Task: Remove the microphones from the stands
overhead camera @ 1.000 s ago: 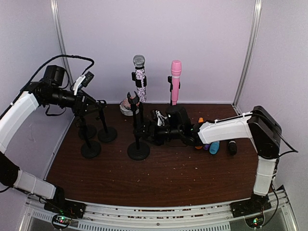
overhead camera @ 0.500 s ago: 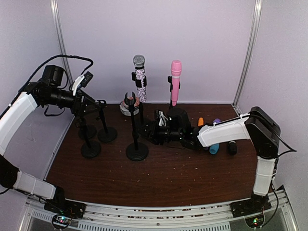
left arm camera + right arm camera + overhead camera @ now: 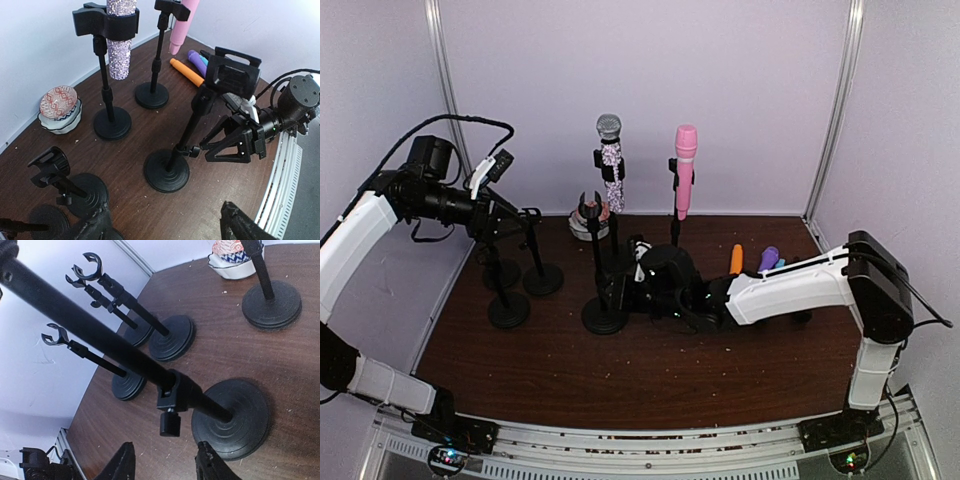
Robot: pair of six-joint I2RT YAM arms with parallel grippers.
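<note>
Beside the front stand (image 3: 235,415), the right gripper (image 3: 166,455) sits half spread, clamping nothing; the left gripper (image 3: 165,222) gapes empty.

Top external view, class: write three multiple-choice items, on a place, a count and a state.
1. The loose orange microphone lies: A at the left wall; B on the dark wooden table's right half; C at the near edge.
2. Microphones clipped in stands: A one; B two; C four.
3. The black metal stand by the right gripper has a clip that is: A empty; B holding pink; C holding orange.
B: it lies right of centre. B: the glittery silver microphone and the pink microphone. A: nothing sits in its clip.
</note>
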